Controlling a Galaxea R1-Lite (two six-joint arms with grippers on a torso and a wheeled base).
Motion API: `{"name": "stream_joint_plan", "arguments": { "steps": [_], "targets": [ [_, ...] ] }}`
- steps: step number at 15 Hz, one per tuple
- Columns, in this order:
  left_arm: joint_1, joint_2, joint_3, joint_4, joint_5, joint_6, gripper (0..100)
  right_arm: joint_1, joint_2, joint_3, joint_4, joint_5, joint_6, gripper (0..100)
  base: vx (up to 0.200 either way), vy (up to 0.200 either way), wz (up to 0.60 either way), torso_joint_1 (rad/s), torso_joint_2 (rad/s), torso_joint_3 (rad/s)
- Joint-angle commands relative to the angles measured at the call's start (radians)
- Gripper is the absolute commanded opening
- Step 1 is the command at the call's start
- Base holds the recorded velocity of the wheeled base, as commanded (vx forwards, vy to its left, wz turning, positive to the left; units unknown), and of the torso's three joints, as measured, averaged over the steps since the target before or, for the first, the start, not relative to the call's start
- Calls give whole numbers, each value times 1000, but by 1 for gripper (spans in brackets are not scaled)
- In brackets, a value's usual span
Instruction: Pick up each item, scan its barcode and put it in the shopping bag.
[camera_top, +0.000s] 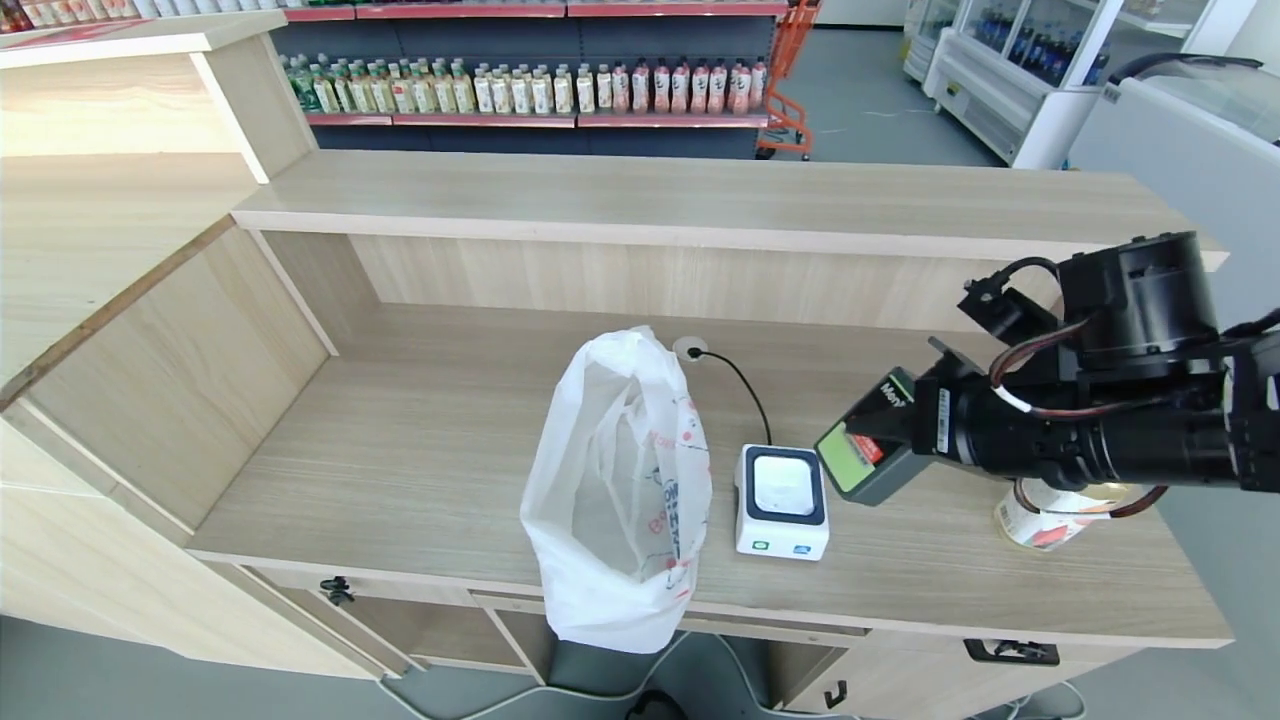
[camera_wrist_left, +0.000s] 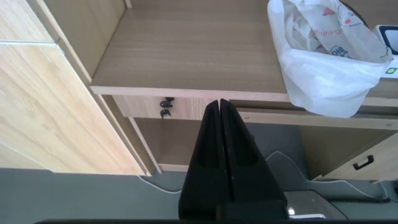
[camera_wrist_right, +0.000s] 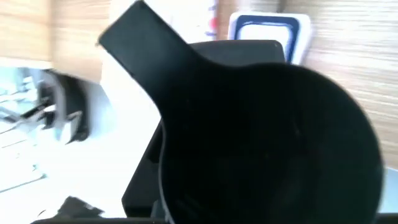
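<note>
A white plastic shopping bag (camera_top: 620, 490) stands open at the counter's front edge and also appears in the left wrist view (camera_wrist_left: 329, 56). Just right of it lies the white barcode scanner (camera_top: 782, 500), its window facing up. My right gripper (camera_top: 905, 430) is shut on a dark box with a green face (camera_top: 862, 455), held tilted just above and right of the scanner. In the right wrist view the dark box (camera_wrist_right: 261, 137) hides most of the scene, with the scanner (camera_wrist_right: 268, 28) beyond it. My left gripper (camera_wrist_left: 219, 109) is shut and empty, low in front of the counter.
A white tub with a red label (camera_top: 1045, 515) stands on the counter (camera_top: 400, 450) under my right arm. The scanner's black cable (camera_top: 745, 385) runs back to a hole in the counter. A raised wooden ledge (camera_top: 700, 205) borders the back, and a side wall the left.
</note>
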Motion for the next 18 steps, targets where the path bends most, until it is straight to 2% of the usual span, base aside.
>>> {"name": "stream_joint_plan", "arguments": {
  "steps": [1, 10, 16, 18],
  "targets": [
    [0, 0, 0, 0, -1, 0, 0, 6, 116, -9, -19, -58, -37, 0, 0, 0, 0, 0, 0, 0],
    [0, 0, 0, 0, -1, 0, 0, 9, 283, 6, -261, -17, -39, 0, 0, 0, 0, 0, 0, 0],
    [0, 0, 0, 0, -1, 0, 0, 8, 366, -35, -366, 58, -42, 0, 0, 0, 0, 0, 0, 0],
    [0, 0, 0, 0, 1, 0, 0, 8, 392, -27, -393, 61, -85, 0, 0, 0, 0, 0, 0, 0]
  ]
}}
